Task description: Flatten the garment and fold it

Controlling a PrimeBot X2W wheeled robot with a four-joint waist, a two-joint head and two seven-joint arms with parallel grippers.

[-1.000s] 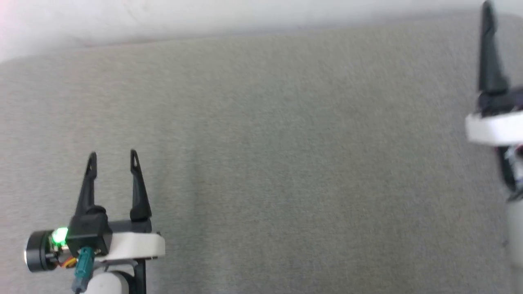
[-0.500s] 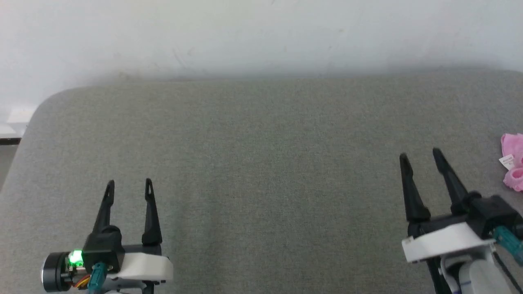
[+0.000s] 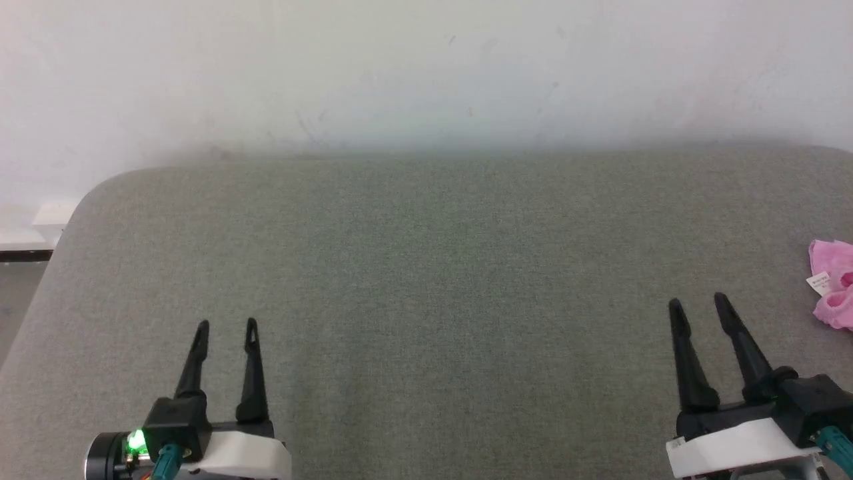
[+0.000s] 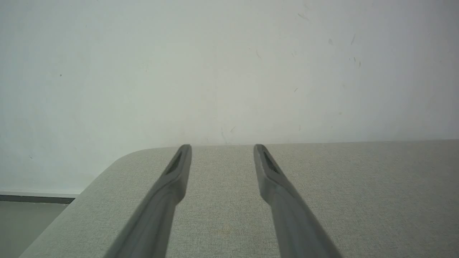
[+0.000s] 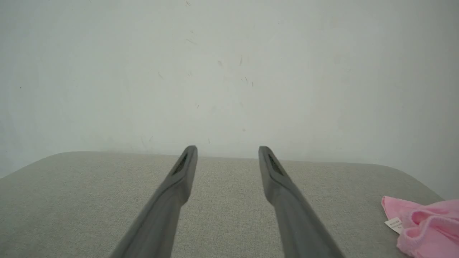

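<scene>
The garment lies bunched near the right edge of the surface, a little forward of the rounded far right corner. It is light pink and crumpled, neither flattened nor folded. The head view cuts off its right part. A small white label shows on the side that faces the middle of the surface.

The surface is covered in plain grey cloth.

Left gripper: positioned over the near left part of the surface. Its two dark fingers point toward the far edge. The jaws stand apart, with nothing between them. A green light is lit on the gripper body.

Right gripper: positioned over the near right part of the surface. Its fingers point toward the far edge and lean slightly left. The jaws stand apart and are empty. The garment lies to the right of the fingertips, near them but not touching.

A pale wall with faint scuff marks rises behind the far edge. Beyond the rounded far left corner, a dark skirting strip runs along the foot of the wall.
</scene>
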